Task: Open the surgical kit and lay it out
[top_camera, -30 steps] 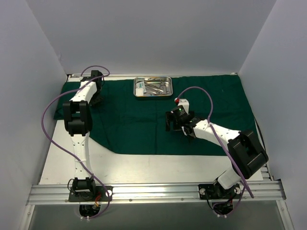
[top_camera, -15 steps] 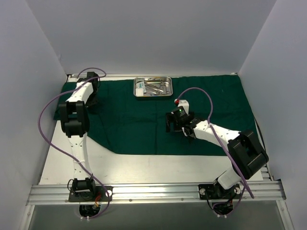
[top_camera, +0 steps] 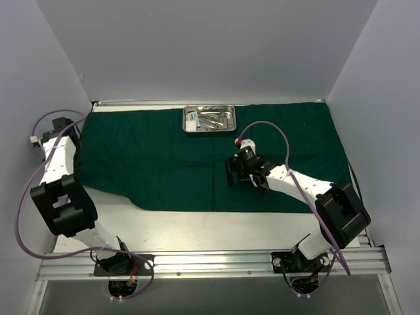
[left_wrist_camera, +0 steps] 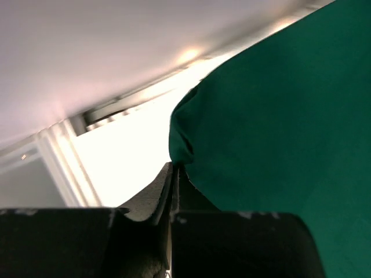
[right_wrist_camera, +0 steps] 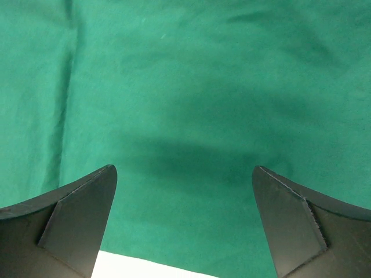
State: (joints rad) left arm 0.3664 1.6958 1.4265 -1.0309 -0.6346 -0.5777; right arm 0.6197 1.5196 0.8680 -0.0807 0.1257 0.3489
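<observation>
Pale walls [top_camera: 197, 52] close in a white surface [top_camera: 197, 230], and a dark green cloth [top_camera: 164, 157] lies spread flat over its far half, reaching from the left wall almost to the right one. Its near edge runs unevenly, dipping closer to the arms' bases in the middle and on the right.

At the far left, the left arm [top_camera: 62, 197] bends up along the wall to the cloth's left edge. In the left wrist view, the left pincer [left_wrist_camera: 173, 179] has its fingers pressed together on a fold of that edge, and the cloth rises in a bunched ridge just above the tips. The right arm [top_camera: 295, 187] stretches from the right toward the middle of the cloth. The right pincer [top_camera: 231, 174] is spread wide over bare green fabric, holding nothing (its own camera shows only cloth and a strip of white between the tips).

A shiny steel tray [top_camera: 233, 121] sits on the cloth at the far edge, near the centre and well apart from both pincers. Inside it lie silver instruments [top_camera: 213, 119], too small to tell apart, with a small white-green packet [top_camera: 191, 121] at the left end.
</observation>
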